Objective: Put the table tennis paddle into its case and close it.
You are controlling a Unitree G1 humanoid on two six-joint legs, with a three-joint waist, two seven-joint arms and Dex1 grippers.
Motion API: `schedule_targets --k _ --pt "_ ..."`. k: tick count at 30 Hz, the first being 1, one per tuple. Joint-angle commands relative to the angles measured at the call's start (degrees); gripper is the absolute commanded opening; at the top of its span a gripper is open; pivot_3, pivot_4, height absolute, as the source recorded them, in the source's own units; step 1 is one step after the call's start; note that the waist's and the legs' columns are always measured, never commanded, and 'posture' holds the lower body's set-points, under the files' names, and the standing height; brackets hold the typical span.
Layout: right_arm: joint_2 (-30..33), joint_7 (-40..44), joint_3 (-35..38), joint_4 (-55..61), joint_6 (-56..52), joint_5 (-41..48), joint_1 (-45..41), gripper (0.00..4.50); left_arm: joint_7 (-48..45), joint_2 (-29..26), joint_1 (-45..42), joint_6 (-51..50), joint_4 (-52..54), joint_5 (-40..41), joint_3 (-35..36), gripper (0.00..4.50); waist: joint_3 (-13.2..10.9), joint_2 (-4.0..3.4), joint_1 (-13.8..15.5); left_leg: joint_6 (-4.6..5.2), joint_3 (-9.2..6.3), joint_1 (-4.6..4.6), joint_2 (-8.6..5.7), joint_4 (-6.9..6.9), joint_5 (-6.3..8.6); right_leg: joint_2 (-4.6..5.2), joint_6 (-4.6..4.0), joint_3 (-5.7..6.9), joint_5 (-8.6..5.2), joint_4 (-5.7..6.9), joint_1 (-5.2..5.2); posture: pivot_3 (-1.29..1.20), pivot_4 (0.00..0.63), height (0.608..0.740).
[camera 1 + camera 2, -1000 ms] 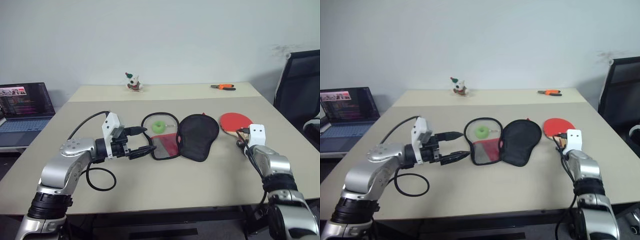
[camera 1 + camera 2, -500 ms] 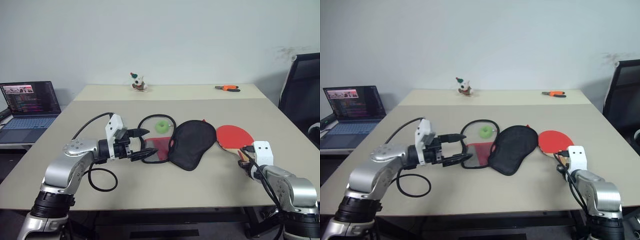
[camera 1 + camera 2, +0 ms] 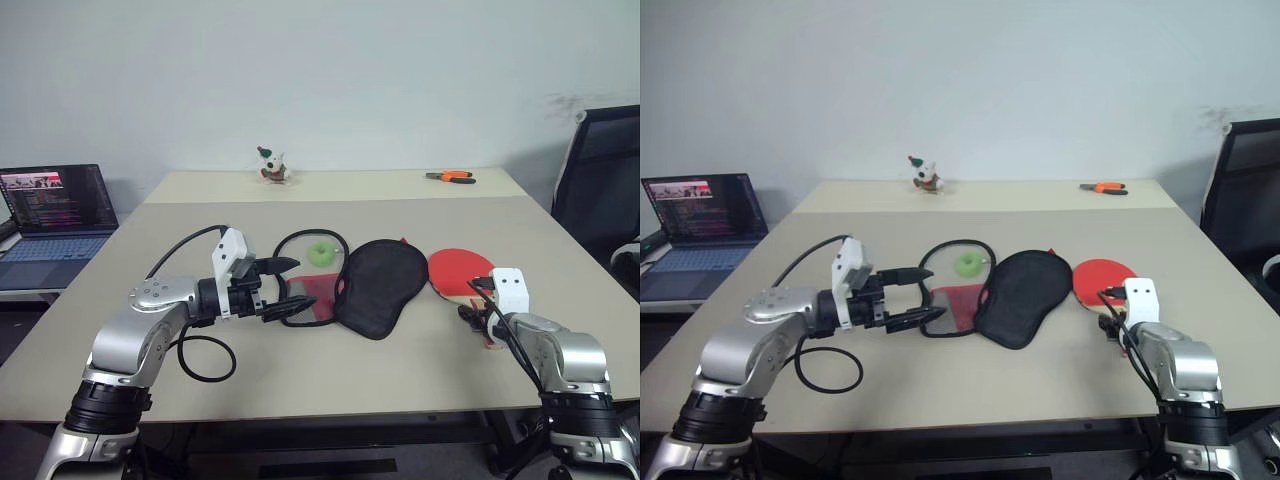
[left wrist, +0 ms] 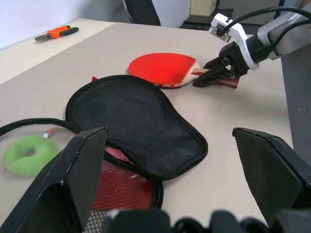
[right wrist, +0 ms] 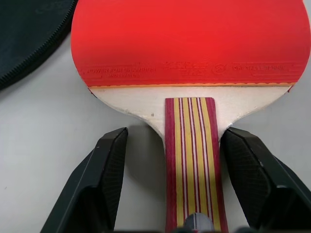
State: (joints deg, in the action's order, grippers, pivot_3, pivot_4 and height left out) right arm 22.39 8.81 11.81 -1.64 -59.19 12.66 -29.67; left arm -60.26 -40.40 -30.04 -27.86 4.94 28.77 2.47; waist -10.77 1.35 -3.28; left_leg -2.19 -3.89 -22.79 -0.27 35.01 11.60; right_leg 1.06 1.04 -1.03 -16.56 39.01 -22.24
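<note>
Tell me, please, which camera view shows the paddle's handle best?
The right wrist view: the table tennis paddle handle lies striped between the open right gripper fingers. The left wrist view shows it small beside that gripper; in the eye views the gripper largely hides it.

Bare worktop (image 3: pixel 330 370) lies open in front of the case (image 3: pixel 375 285) and paddle (image 3: pixel 458 270). The right pincer (image 5: pixel 170 194) straddles the paddle handle with a gap on each side. The case's flap lies flat between the paddle and the left pincer (image 3: pixel 285 290).
</note>
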Motion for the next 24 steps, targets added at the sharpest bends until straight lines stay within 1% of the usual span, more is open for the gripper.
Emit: schedule_targets --k 1,2,3,4,5,9,13,17,19,21,24 --pt "-0.03 -1.22 0.92 -2.09 1.99 -0.92 -0.46 2.32 0.45 -0.80 0.36 0.98 2.43 0.17 1.78 4.50 0.03 0.06 0.00 0.00 0.02 0.01 0.00 0.01 0.00 0.00 0.02 -0.01 0.01 0.00 0.01 0.00 0.150 0.740" --pt "-0.26 -1.70 1.45 -2.28 2.07 -0.97 -0.55 1.92 0.51 -0.84 0.48 0.94 2.52 0.22 1.87 4.50 0.04 0.07 0.00 0.00 0.03 0.02 0.00 0.03 0.00 0.00 0.04 -0.02 0.02 0.00 0.02 0.00 0.150 0.740" --pt "-0.43 -2.44 1.99 -2.28 2.94 -1.23 -0.62 1.62 0.57 -0.92 0.71 0.92 2.66 0.30 2.04 4.50 0.05 0.08 0.00 0.00 0.04 0.02 -0.01 0.04 0.00 0.00 0.05 -0.03 0.03 0.00 0.02 0.00 0.150 0.740" --pt "-0.52 -3.18 2.47 -2.08 3.82 -1.48 -0.77 1.33 0.71 -0.97 0.96 0.81 2.81 0.45 2.28 4.50 0.05 0.09 0.01 0.00 0.05 0.02 0.00 0.05 0.00 0.00 0.06 -0.04 0.04 0.00 0.02 0.00 0.150 0.740" --pt "-0.50 -3.97 2.96 -1.55 4.72 -1.71 -1.17 1.13 0.82 -1.09 1.32 0.78 2.99 0.60 2.57 4.50 0.06 0.09 0.01 0.00 0.06 0.02 0.00 0.06 0.00 0.00 0.08 -0.05 0.06 0.00 0.02 0.00 0.150 0.740" --pt "0.04 -5.78 4.50 1.10 5.77 -1.41 -3.35 1.13 1.02 -1.49 2.60 0.74 3.47 1.19 3.71 4.50 0.00 0.00 0.23 0.01 0.11 -0.03 -0.06 0.09 -0.01 0.02 0.13 -0.10 0.09 0.00 -0.01 0.00 0.150 0.740" --pt "-1.69 -6.17 4.51 9.53 0.28 1.34 -5.71 1.13 0.88 -2.48 4.25 0.22 3.76 1.73 5.43 4.50 -0.05 -0.08 0.15 0.01 0.10 -0.12 -0.06 -0.02 0.00 0.03 0.11 -0.09 0.09 -0.02 -0.13 0.00 0.150 0.740" --pt "-7.10 -7.92 4.10 17.06 -7.05 3.75 -6.81 1.13 0.72 -3.25 5.06 0.07 3.67 1.83 6.50 4.50 -0.05 -0.09 -0.02 0.02 0.02 -0.13 0.07 -0.11 0.00 0.05 -0.13 -0.08 0.10 -0.02 -0.18 0.00 0.150 0.740" --pt "-11.59 -9.70 3.68 19.30 -9.65 4.31 -7.50 1.13 0.58 -3.43 5.15 -0.03 3.67 1.96 6.79 4.50 -0.05 -0.08 0.16 0.01 -0.11 -0.16 0.08 -0.14 0.00 0.06 -0.29 -0.07 0.11 -0.02 -0.18 0.00 0.150 0.740" --pt "-17.66 -11.90 2.38 20.10 -10.73 4.45 -7.83 1.13 0.51 -3.63 5.25 -0.24 3.85 2.17 7.03 4.50 -0.05 -0.09 0.22 0.01 -0.21 -0.20 0.07 -0.14 0.00 0.06 -0.35 0.00 0.12 -0.02 -0.18 0.00 0.150 0.740" --pt "-22.45 -13.61 0.94 18.81 -9.91 3.54 -7.67 1.13 0.69 -3.76 5.29 -0.39 4.09 2.27 7.06 4.50 -0.07 -0.12 0.23 0.01 -0.23 -0.20 0.03 -0.13 0.00 0.08 -0.36 0.01 0.12 -0.01 -0.18 0.00 0.150 0.740"
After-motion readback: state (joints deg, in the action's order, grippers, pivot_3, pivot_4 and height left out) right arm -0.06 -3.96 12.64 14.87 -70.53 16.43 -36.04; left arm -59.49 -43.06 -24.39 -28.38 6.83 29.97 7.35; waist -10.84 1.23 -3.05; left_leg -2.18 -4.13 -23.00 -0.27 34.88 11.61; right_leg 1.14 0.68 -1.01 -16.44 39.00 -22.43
